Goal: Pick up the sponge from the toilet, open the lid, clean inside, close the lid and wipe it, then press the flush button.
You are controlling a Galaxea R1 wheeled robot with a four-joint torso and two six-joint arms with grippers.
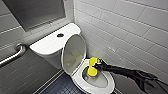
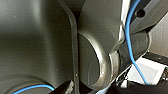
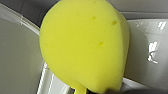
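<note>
The right gripper (image 1: 96, 65) clasps the bright yellow, squeezed sponge (image 1: 92, 70) above the toilet (image 1: 110, 85) bowl; lid (image 1: 73, 53) upright at eleven o'clock.

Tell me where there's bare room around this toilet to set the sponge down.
The tank top is bare on both sides of the flush button. The dark floor left of the bowl is bare too. Crowded: the bowl, with the sponge and right arm over it.
</note>
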